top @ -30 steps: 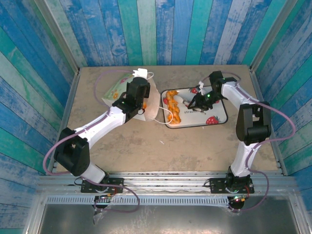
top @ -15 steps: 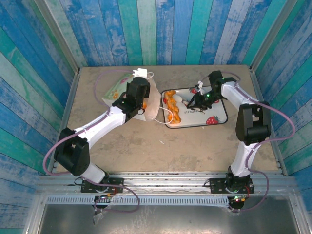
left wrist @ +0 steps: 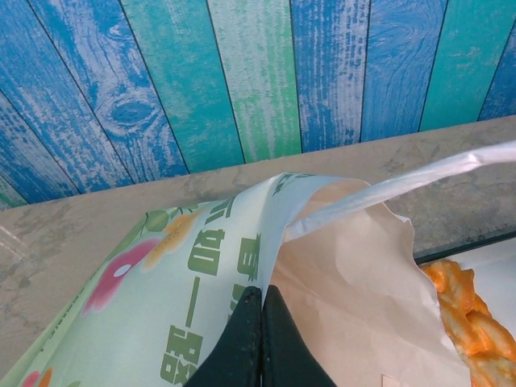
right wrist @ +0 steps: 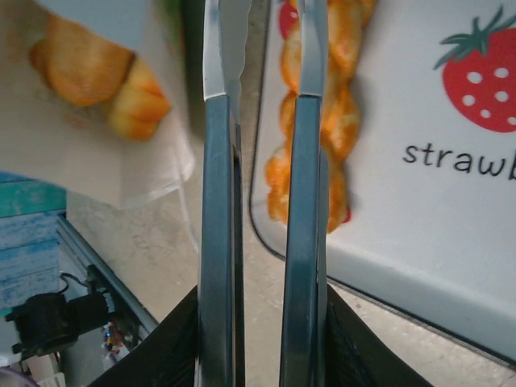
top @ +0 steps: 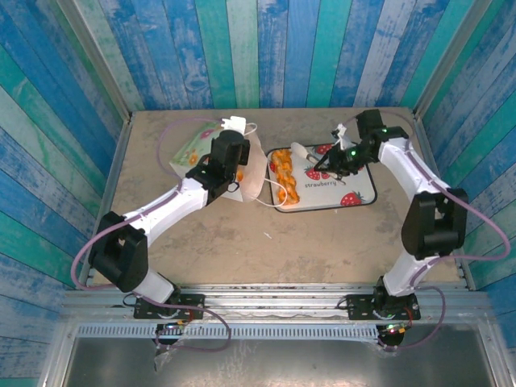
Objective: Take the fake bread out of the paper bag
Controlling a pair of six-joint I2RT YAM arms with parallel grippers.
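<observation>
My left fingers [left wrist: 246, 343] were shut tight on the bag [left wrist: 193, 274] edge. My right fingers [right wrist: 218, 242] were holding metal tongs over the tray [right wrist: 419, 234] edge. 1 bread [right wrist: 81, 64] sat in the bag. If I reached in, I could snag the paper and rip it.

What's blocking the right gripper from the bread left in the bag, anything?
Probably nothing. The left gripper pinches the paper bag rim, holding its mouth open toward the tray. The bread lies just inside, and the right gripper, jaws slightly apart and holding metal tongs, hovers over the tray.
</observation>
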